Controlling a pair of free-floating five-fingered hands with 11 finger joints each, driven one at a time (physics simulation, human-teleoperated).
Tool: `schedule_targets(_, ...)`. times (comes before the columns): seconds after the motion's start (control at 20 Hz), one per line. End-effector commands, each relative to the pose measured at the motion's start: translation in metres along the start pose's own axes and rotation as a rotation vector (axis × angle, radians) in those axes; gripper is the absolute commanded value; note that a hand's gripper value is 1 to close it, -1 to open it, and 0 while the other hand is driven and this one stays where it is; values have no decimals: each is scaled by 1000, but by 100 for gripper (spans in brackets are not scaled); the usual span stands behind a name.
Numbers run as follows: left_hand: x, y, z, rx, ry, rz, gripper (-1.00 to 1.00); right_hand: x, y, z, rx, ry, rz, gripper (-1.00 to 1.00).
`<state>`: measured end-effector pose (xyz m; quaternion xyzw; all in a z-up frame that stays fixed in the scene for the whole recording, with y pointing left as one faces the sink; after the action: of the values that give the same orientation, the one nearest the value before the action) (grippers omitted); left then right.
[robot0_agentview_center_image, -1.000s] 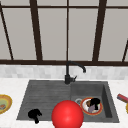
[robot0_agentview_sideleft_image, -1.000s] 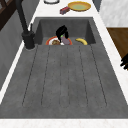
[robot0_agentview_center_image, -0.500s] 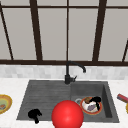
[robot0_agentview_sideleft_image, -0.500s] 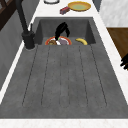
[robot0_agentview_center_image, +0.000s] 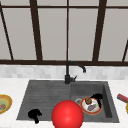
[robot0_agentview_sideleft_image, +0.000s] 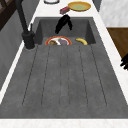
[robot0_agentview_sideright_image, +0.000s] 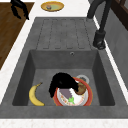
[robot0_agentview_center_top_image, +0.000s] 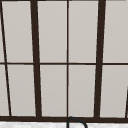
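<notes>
My right hand (robot0_agentview_center_image: 97, 97) hovers in the sink basin (robot0_agentview_sideright_image: 40, 60), over an orange-rimmed plate (robot0_agentview_sideright_image: 85, 98) with food on it. Its fingers hang down loosely toward the plate (robot0_agentview_sideleft_image: 58, 40) and hold nothing; from the left side this hand (robot0_agentview_sideleft_image: 63, 23) stands just above the plate. I cannot tell whether the fingertips touch it. A banana (robot0_agentview_sideright_image: 35, 95) lies on the basin floor beside the plate. My left hand (robot0_agentview_center_image: 34, 115) floats by the front edge of the drainboard, fingers relaxed and empty, and is also seen from the right side (robot0_agentview_sideright_image: 18, 7).
A black faucet (robot0_agentview_center_image: 71, 72) stands behind the sink. A yellow plate (robot0_agentview_center_image: 3, 103) sits on the left counter, and a red sponge (robot0_agentview_center_image: 123, 98) and another yellow plate (robot0_agentview_sideleft_image: 79, 6) on the right counter. A big red ball (robot0_agentview_center_image: 67, 115) fills the front middle. The ribbed drainboard (robot0_agentview_sideleft_image: 65, 77) is bare.
My right hand has drifted slightly up and to the right above the plate. The left hand, plate and banana have stayed put.
</notes>
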<state>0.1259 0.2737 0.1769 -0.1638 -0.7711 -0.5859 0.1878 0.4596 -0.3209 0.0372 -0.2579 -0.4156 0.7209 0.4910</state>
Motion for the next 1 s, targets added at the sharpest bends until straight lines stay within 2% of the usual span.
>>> schedule_targets(0.0,0,0,0,0,0,0,0,7,-18,25,23,14,-29,-100)
schedule_targets(0.25,0,0,0,0,0,0,0,16,-31,51,24,26,-81,-100)
schedule_targets(0.5,0,0,0,0,0,0,0,31,-44,69,20,46,-75,-100)
schedule_targets(0.75,0,0,0,0,0,0,0,51,-61,72,86,59,-75,-100)
schedule_targets(0.95,0,0,0,0,0,0,0,64,-69,93,85,52,-93,-100)
